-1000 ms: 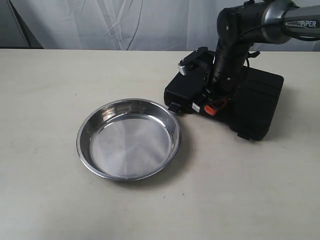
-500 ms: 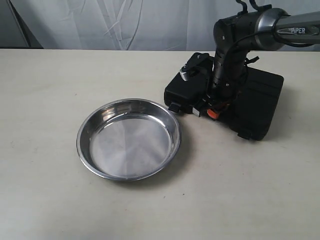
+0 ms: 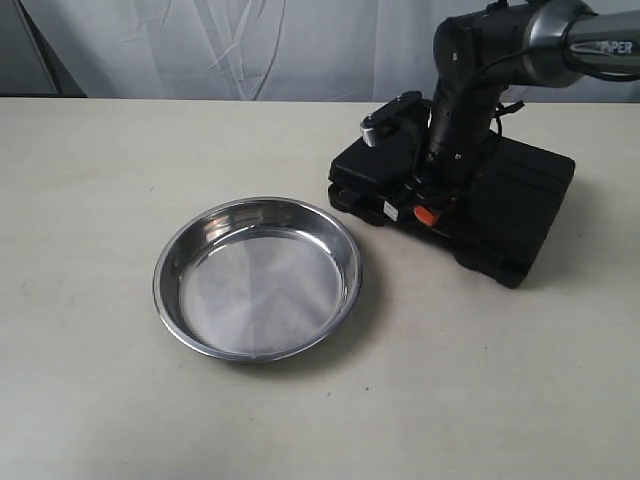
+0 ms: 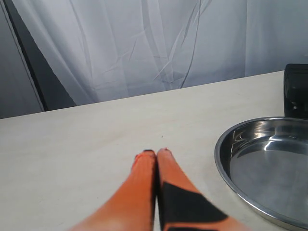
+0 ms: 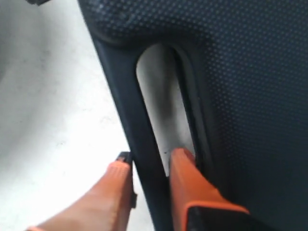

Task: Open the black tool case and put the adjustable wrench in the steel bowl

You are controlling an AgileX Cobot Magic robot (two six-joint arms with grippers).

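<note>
Right gripper (image 5: pixel 151 161) clamps the case (image 3: pixel 505 200) by its handle (image 5: pixel 144 144), one finger through the slot, one outside. Closed case sits just right of the bowl (image 3: pixel 257 278). And the left gripper (image 4: pixel 156 153), fingers pressed together, hangs over the table (image 3: pixel 100 150) near the bowl.

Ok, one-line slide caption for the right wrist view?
Right gripper pinches the black tool case by its handle bar, one finger through the slot, the other outside.
</note>
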